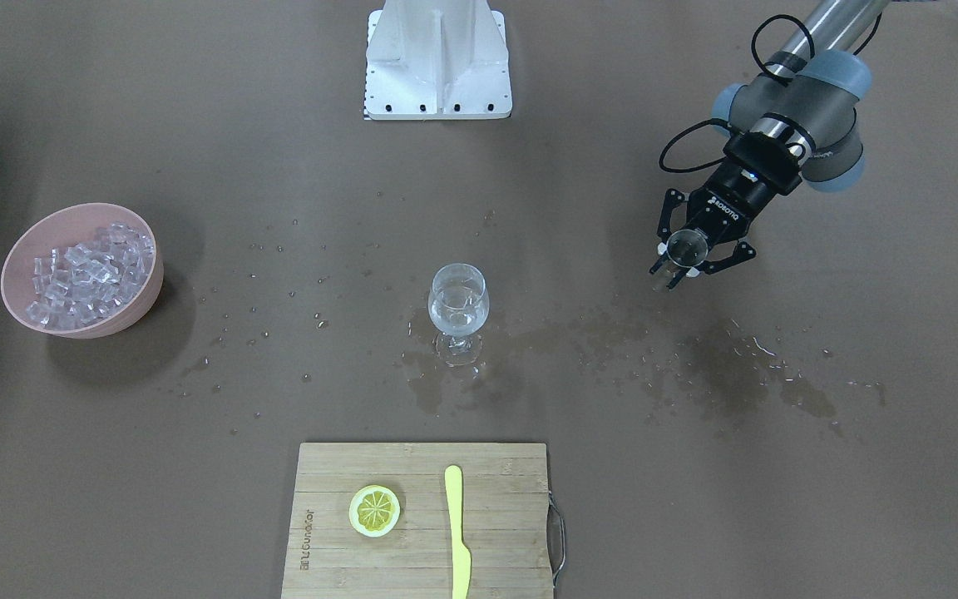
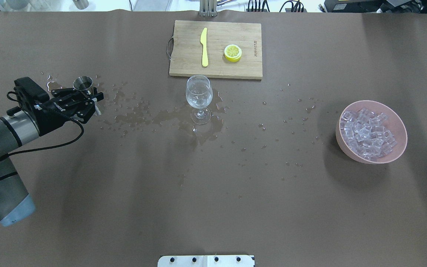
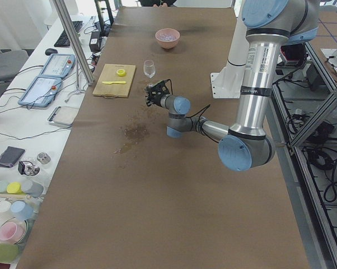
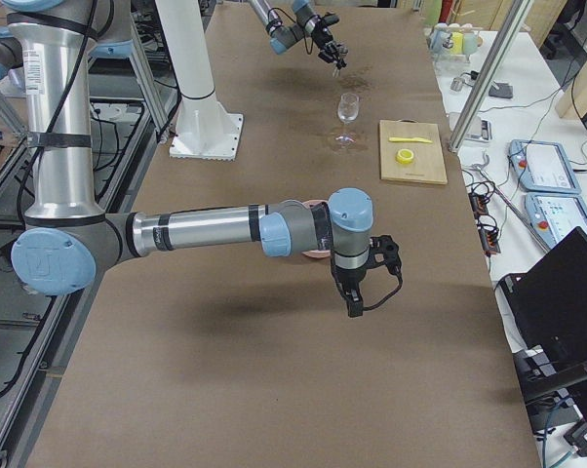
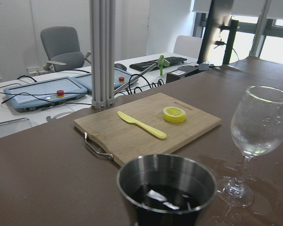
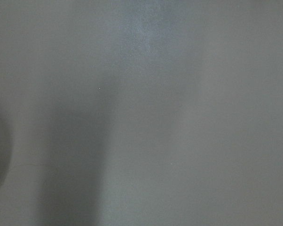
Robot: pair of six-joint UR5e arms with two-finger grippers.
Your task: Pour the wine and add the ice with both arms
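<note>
The left arm's fingers (image 1: 669, 215) are closed around a small metal cup (image 1: 685, 248) and hold it upright, with wet patches (image 1: 728, 374) nearby on the tabletop (image 1: 196, 125). The wine (image 1: 457, 314) lies as a shallow pool in the stemmed glass (image 1: 458, 287) standing mid-table, well apart from those fingers, with spilled drops around its foot. The ice (image 1: 88, 274) is heaped in a pink bowl (image 1: 150, 287) at the opposite end of the tabletop. The right arm's fingers (image 4: 353, 304) hang over bare tabletop near the bowl. Whether they are wide or narrow cannot be told.
</note>
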